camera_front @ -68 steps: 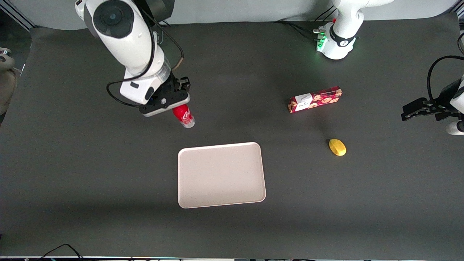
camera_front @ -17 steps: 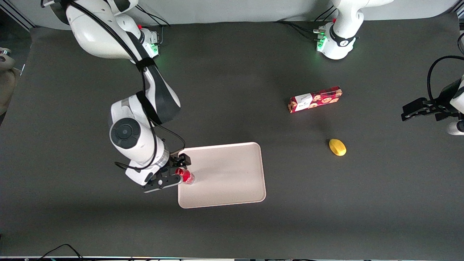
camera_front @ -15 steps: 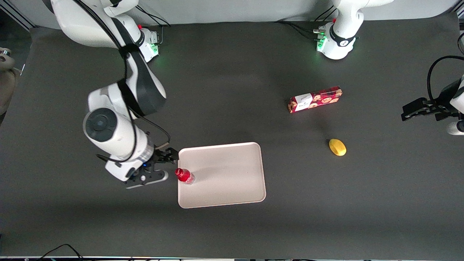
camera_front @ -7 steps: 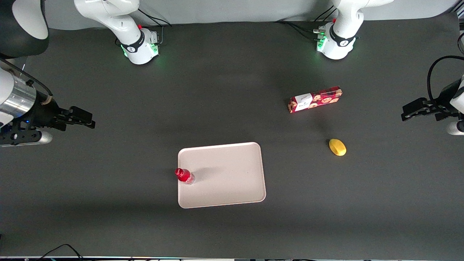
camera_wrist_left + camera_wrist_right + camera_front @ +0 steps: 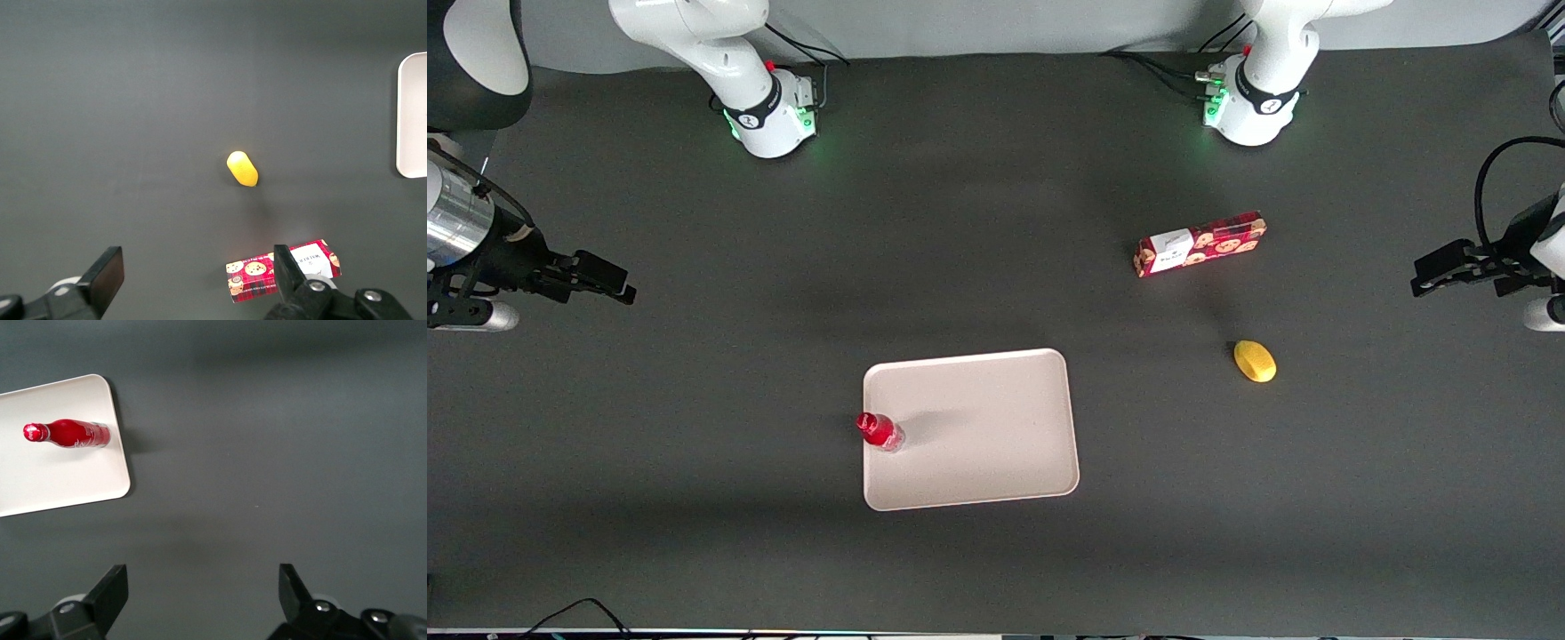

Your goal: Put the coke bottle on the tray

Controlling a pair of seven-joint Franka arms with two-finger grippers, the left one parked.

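Observation:
The coke bottle (image 5: 880,431) (image 5: 69,433) stands upright on the tray (image 5: 978,436) (image 5: 60,477), just inside the rim on the side toward the working arm's end of the table. The tray is pale pinkish-beige with rounded corners. My gripper (image 5: 618,286) (image 5: 203,590) hangs high over bare mat at the working arm's end, well apart from bottle and tray. It is open, with only dark mat between its fingers.
A red cookie box (image 5: 1199,243) (image 5: 283,270) and a yellow lemon-like object (image 5: 1255,361) (image 5: 242,169) lie toward the parked arm's end. The two arm bases (image 5: 769,124) stand along the table edge farthest from the front camera.
Since 1.2 s ago my gripper moved only slightly farther away from the bottle on the tray, toward the working arm's end. The bottle has stayed standing in place.

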